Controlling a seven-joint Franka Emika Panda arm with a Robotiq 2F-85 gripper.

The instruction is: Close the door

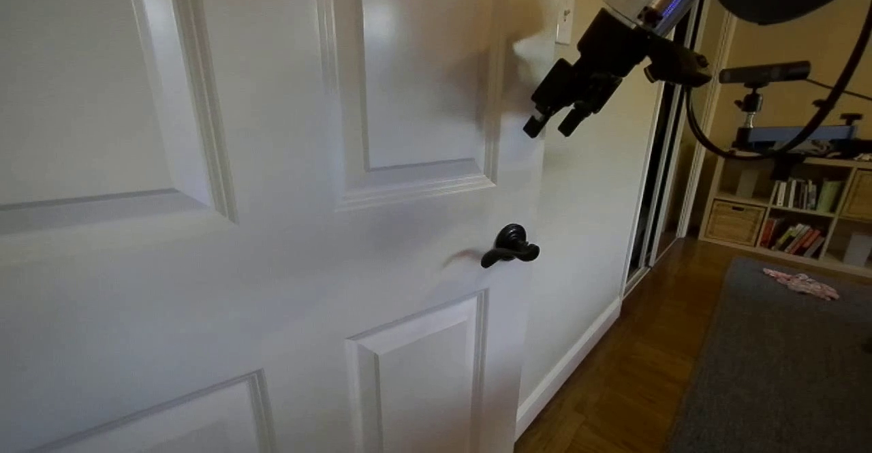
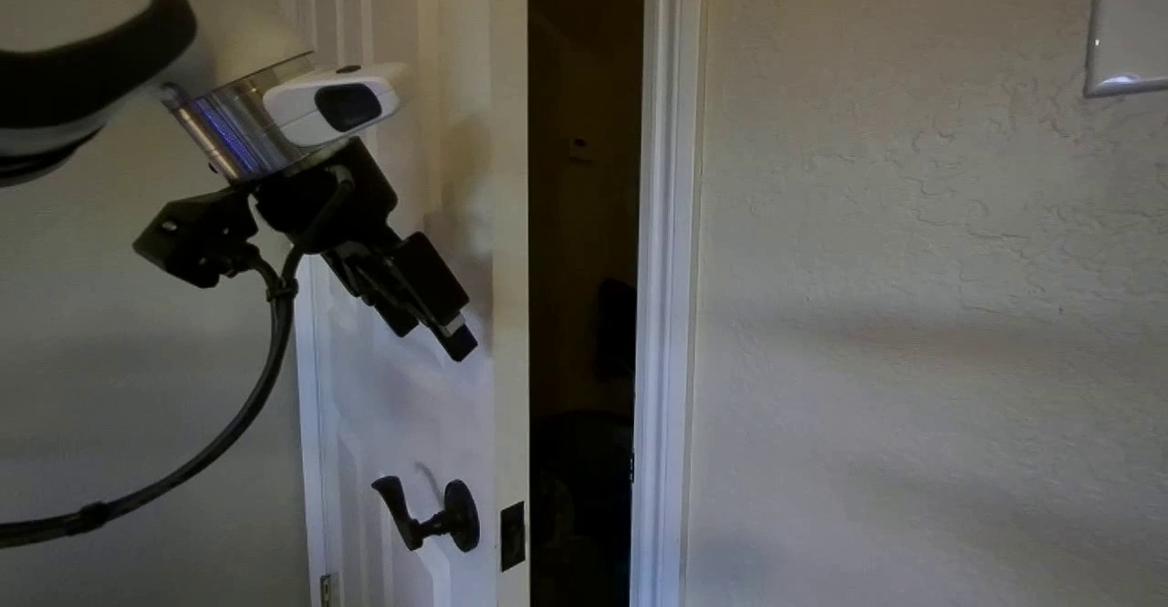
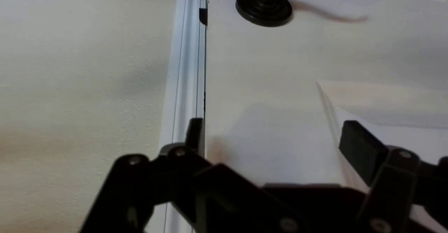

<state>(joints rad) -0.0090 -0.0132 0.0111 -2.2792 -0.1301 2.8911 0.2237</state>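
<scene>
The glossy white panelled door [image 1: 286, 262] stands ajar. In an exterior view, a dark gap shows between the door's edge [image 2: 511, 388] and the white door frame [image 2: 666, 269]. The black lever handle [image 1: 509, 247] also shows in that view [image 2: 429, 514] and at the top of the wrist view [image 3: 265, 8]. My gripper [image 1: 552, 126] is above the handle, near the door's free edge, pointing obliquely down at its face. In the wrist view the gripper [image 3: 276, 142] is open, with nothing between its fingers. I cannot tell whether a fingertip touches the door.
A textured wall [image 2: 912, 315] is beside the door frame. A white wall with a light switch [image 1: 565, 16] is behind the door. A cable [image 2: 265, 397] hangs from the arm. A shelf [image 1: 770, 201] and a grey rug [image 1: 783, 371] with a pink cloth [image 1: 800, 283] are farther back.
</scene>
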